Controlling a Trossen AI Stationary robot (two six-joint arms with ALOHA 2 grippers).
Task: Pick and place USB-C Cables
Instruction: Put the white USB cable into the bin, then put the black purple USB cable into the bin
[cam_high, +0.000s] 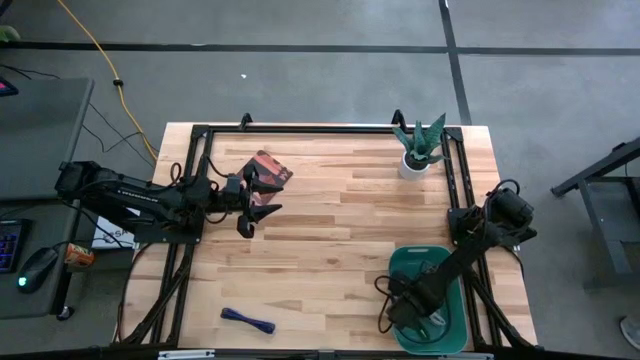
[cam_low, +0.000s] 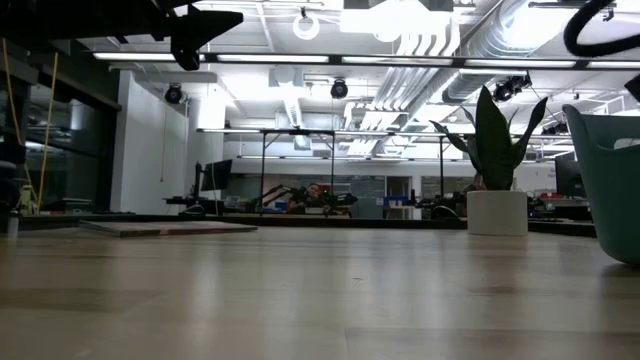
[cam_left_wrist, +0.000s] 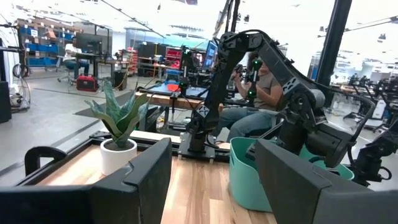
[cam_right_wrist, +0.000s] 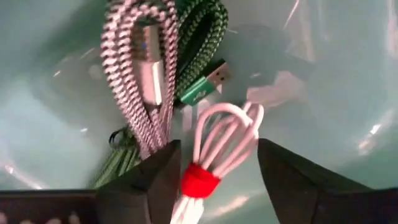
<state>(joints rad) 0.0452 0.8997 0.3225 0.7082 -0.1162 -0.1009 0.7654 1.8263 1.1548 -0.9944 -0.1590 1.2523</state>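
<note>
White cable (cam_right_wrist: 214, 146) sits between my right gripper's (cam_right_wrist: 214, 171) spread fingers, down in the bin (cam_right_wrist: 50, 124) beside the silver (cam_right_wrist: 144, 68) and green (cam_right_wrist: 202, 37) ones; it looks light and floppy, so I'd grab the red wrap. Only the high view shows the blue cable (cam_high: 248, 320) on the table (cam_high: 330, 230), with the left gripper (cam_high: 262, 203) open and empty above.

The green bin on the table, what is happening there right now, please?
The right gripper is down inside the green bin, open around the white cable with its red band. The silver-grey cable and the green cable already lie there. The dark blue cable waits on the table. The left gripper hovers, open, near the booklet.
</note>
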